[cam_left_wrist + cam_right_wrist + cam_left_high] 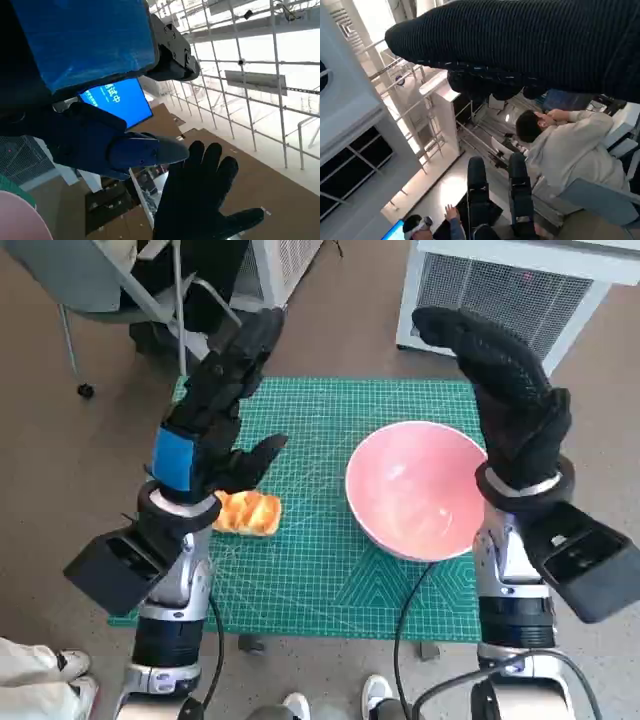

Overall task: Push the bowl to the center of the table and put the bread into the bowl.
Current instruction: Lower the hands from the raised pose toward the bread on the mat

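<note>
A pink bowl (415,490) sits on the right half of the green cutting mat (320,570). A golden bread roll (247,512) lies on the mat's left part. My left hand (215,405) is raised above the mat, fingers spread and empty, its thumb reaching over the bread. My right hand (505,395) is lifted upright beside the bowl's right rim, fingers spread, holding nothing. The left wrist view catches a sliver of the bowl (17,222) and the gloved right hand (205,200). In the right wrist view the glove (520,45) spans the picture.
A white ventilated appliance (500,285) stands beyond the table's far right corner. A grey chair (120,290) is at the far left. Shoes of a person (45,680) show at the near left. Seated people (565,150) appear in the right wrist view.
</note>
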{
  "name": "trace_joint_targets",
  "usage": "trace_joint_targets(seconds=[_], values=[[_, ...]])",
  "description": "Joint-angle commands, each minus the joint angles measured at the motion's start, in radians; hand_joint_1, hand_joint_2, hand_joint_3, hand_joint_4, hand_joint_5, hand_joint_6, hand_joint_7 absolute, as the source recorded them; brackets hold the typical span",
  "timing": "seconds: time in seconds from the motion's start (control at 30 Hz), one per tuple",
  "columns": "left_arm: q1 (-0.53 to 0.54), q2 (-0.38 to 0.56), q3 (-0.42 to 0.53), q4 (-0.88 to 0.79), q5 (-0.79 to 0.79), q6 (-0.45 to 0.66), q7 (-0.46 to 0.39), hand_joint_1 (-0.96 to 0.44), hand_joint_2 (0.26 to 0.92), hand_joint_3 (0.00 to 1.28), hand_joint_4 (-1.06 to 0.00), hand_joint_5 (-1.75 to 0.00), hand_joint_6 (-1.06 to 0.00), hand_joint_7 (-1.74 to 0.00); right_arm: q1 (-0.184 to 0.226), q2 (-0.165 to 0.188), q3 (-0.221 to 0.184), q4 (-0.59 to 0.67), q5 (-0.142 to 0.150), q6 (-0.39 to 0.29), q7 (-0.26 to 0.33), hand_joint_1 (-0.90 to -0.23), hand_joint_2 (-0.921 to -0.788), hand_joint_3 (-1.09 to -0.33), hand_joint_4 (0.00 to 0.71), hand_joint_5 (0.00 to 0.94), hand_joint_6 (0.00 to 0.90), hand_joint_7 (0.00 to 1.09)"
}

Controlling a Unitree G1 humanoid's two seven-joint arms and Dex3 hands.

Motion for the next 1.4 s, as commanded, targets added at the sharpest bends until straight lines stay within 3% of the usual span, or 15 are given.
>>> trace_joint_targets(seconds=[0.03, 0.53, 0.83, 1.0, 1.13, 1.27, 1.4], values=[[-0.016, 0.005, -0.001, -0.001, -0.008, 0.005, -0.002, -0.54, 0.921, 0.33, -0.29, 0.00, -0.43, -0.01, 0.024, 0.004, 0.003, 0.011, -0.010, 0.002, -0.005, -0.569, -0.921, -0.753, 0.254, 0.007, -0.001, 0.70], [-0.024, 0.001, -0.003, 0.012, -0.004, -0.003, -0.001, -0.54, 0.921, 0.33, -0.29, 0.00, -0.43, -0.01, 0.018, -0.012, -0.007, 0.034, 0.000, -0.010, 0.007, -0.571, -0.921, -0.752, 0.255, 0.006, -0.001, 0.70], [-0.025, 0.003, 0.000, 0.020, -0.011, -0.008, -0.008, -0.53, 0.921, 0.33, -0.30, 0.00, -0.43, -0.01, 0.031, -0.052, -0.044, 0.054, 0.043, -0.017, 0.040, -0.554, -0.921, -0.793, 0.235, 0.002, -0.001, 0.68], [-0.023, 0.007, 0.007, 0.025, -0.028, -0.005, -0.018, -0.53, 0.921, 0.33, -0.30, 0.00, -0.43, -0.01, 0.049, -0.079, -0.079, 0.072, 0.051, -0.027, 0.037, -0.532, -0.921, -0.845, 0.213, 0.000, -0.001, 0.63], [-0.020, 0.007, 0.011, 0.022, -0.041, 0.002, -0.025, -0.53, 0.921, 0.32, -0.30, 0.00, -0.43, -0.01, 0.069, -0.097, -0.124, 0.118, 0.021, -0.045, -0.016, -0.516, -0.921, -0.859, 0.207, 0.001, -0.001, 0.61], [-0.017, 0.005, 0.014, 0.017, -0.049, 0.010, -0.025, -0.52, 0.921, 0.31, -0.30, 0.00, -0.44, -0.01, 0.081, -0.122, -0.176, 0.234, -0.026, -0.085, -0.096, -0.510, -0.921, -0.839, 0.213, 0.004, -0.001, 0.60], [-0.013, 0.003, 0.015, 0.012, -0.054, 0.015, -0.023, -0.51, 0.921, 0.30, -0.30, 0.00, -0.45, -0.02, 0.075, -0.140, -0.214, 0.363, -0.047, -0.110, -0.161, -0.517, -0.921, -0.825, 0.216, 0.006, -0.001, 0.61]])
